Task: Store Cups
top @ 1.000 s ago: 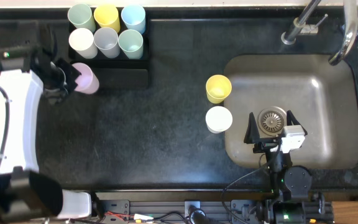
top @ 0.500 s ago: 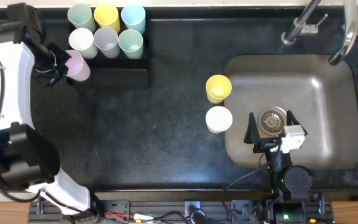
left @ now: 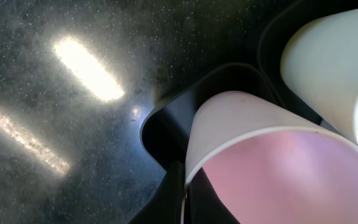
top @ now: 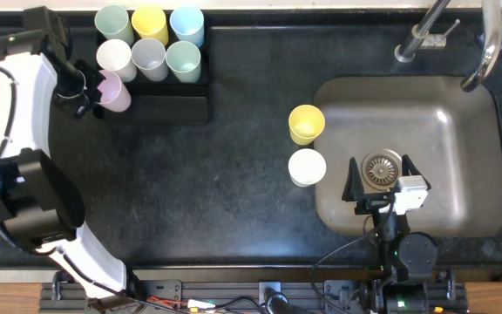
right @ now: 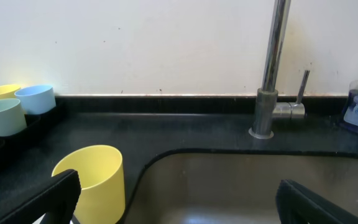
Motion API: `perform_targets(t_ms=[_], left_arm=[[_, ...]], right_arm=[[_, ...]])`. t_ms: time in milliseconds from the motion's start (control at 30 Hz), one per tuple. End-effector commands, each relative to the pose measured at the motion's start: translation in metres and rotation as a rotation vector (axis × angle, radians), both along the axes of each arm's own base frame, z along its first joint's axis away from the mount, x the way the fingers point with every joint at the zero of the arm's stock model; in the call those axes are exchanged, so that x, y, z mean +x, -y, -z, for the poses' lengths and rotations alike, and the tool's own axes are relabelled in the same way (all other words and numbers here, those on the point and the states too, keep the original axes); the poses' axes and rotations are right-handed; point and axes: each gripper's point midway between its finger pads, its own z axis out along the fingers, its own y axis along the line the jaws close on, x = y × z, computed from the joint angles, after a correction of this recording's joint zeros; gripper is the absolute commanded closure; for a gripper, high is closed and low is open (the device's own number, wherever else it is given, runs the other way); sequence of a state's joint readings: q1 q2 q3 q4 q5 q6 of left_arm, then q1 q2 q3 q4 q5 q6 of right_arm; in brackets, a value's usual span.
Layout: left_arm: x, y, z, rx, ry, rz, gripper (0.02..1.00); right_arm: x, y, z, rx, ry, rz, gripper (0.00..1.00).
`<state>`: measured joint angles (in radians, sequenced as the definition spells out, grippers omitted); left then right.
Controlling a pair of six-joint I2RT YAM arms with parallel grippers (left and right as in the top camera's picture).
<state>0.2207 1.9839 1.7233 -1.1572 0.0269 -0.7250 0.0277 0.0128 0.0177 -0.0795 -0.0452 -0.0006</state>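
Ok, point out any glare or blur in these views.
Left wrist view: two bright glare streaks on the countertop, and the pink cup looms soft and close. Right wrist view: the right fingers are dark blurs. Top view: evenly lit, mild sheen in the sink.

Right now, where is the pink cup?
In the top view the pink cup is at the far left, held by the left end effector at the left end of the black rack, beside a white cup stored in it.
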Motion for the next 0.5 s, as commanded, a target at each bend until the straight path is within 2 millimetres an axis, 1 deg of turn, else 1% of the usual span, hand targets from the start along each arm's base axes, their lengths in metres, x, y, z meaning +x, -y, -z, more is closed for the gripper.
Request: perform_targets(t_ms=[33,500], left_arm=[[0.0058,-0.0041,0.0012,0.000,0.006,0.010,0.976],[0.0011,-0.0086,0.0062,0.031,-0.022,0.007,0.976]], right_arm=[[0.0001,-0.0015,0.0031,-0.003,0.002,-0.007,0.003],[0.0001,-0.0016,0.0031,-0.003,0.002,-0.007,0.005]])
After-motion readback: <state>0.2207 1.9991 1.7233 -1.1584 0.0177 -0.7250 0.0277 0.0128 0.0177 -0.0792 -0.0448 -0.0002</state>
